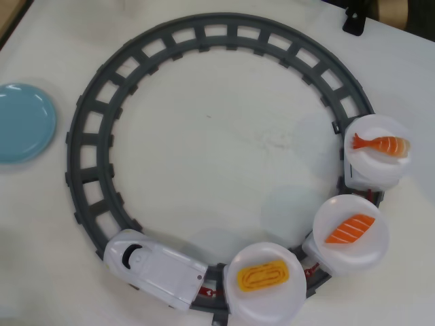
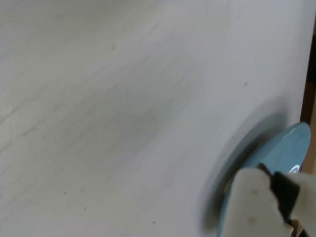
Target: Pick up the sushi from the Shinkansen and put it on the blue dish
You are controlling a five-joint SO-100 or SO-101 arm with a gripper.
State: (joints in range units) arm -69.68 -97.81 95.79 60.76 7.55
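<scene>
In the overhead view the yellow tamago sushi [image 1: 262, 276] lies on the first white plate [image 1: 272, 307] behind the white Shinkansen [image 1: 153, 267], at the bottom of the ring of track. The blue dish [image 1: 20, 122] sits at the left edge, apart from the track. No arm shows in the overhead view. In the blurred wrist view the blue dish [image 2: 282, 147] shows at the lower right. A white and black part of my gripper [image 2: 261, 205] sits in front of it. Its jaws are not visible.
The grey circular track [image 1: 88, 146] fills most of the table. Two more white plates follow, one with the salmon piece [image 1: 350, 229] and one with the shrimp piece [image 1: 382, 144]. A black object [image 1: 355, 20] stands at the top right. The table edge [image 2: 310, 98] shows in the wrist view.
</scene>
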